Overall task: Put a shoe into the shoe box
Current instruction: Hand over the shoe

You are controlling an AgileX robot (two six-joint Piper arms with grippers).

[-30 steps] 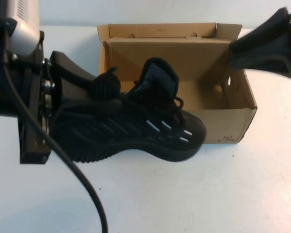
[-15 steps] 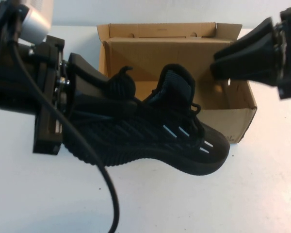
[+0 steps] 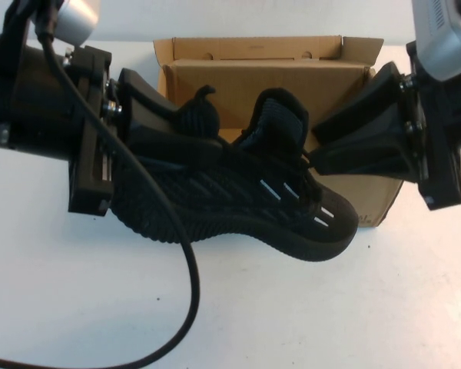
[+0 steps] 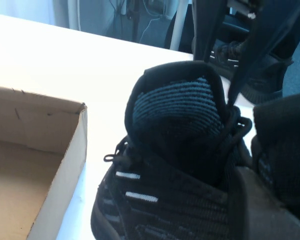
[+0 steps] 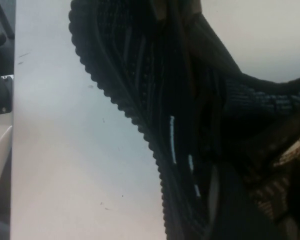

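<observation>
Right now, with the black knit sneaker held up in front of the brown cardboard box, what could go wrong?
The black knit sneaker is not in the brown cardboard box. The left gripper holds only its heel, so the toe could droop or snag the box's near wall. The right gripper sits at the laces; pinching just lace might let the shoe swing or slip.

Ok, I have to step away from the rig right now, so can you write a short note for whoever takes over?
Left gripper: shut on the heel of the shoe, holding it in front of the shoe box.
Right gripper: at the laces on the toe half of the shoe; it is opening, not gripping them.
Shoe: sole toward the near side, toe toward the robot's right, overlapping the box's front wall in the high view, not inside.
Shoe box: open, at the back of the table.
Done: shoe picked up and brought to the box.
Left: move it over the opening, lower it in, release.
</observation>
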